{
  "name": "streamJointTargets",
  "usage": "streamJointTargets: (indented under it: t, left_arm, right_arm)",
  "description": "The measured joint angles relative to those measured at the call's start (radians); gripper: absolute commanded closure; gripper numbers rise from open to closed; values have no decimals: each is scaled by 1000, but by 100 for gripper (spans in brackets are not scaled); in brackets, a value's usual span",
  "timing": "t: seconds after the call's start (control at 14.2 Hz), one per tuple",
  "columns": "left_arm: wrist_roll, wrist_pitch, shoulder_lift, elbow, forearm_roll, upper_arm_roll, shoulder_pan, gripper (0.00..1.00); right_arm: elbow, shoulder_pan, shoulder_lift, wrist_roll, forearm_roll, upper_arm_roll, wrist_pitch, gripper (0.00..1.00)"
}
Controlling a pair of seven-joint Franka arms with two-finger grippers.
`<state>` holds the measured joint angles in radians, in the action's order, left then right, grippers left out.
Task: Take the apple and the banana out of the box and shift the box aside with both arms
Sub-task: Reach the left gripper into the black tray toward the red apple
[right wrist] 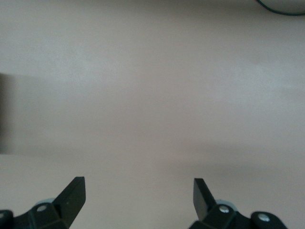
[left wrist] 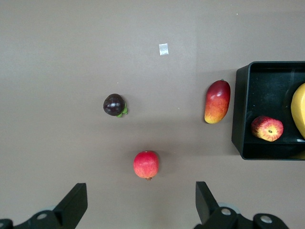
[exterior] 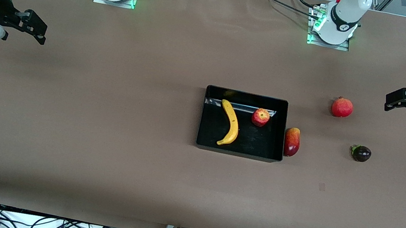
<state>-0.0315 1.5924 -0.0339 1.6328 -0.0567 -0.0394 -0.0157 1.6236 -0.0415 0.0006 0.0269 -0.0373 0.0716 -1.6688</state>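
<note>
The black box (exterior: 238, 150) sits mid-table. The yellow banana (exterior: 229, 123) and the small red apple (exterior: 260, 117) lie in it. The left wrist view shows the box's end (left wrist: 238, 114), the apple (left wrist: 267, 128) and a bit of banana (left wrist: 299, 112). My left gripper (exterior: 394, 99) is open and empty, up at the left arm's end of the table, and shows open in the left wrist view (left wrist: 140, 202). My right gripper (exterior: 34, 28) is open and empty, up at the right arm's end, over bare table in the right wrist view (right wrist: 139, 195).
A red-yellow mango (exterior: 291, 142) lies against the box's wall toward the left arm's end. A red pomegranate (exterior: 342, 107) and a dark purple mangosteen (exterior: 361, 153) lie between the box and the left gripper. A small tape mark (exterior: 322, 187) is nearer the camera.
</note>
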Motion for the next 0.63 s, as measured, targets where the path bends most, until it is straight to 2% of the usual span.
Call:
streamJointTargets:
  t: [0.42, 0.63]
  left_arm:
    - [0, -4, 0, -2, 0, -2, 3, 0]
    - [1, -65, -10, -2, 12, -22, 16, 0]
  right_arm:
    - [0, 0, 0, 0, 0, 0, 0, 0]
    - [0, 0, 0, 0, 0, 0, 0, 0]
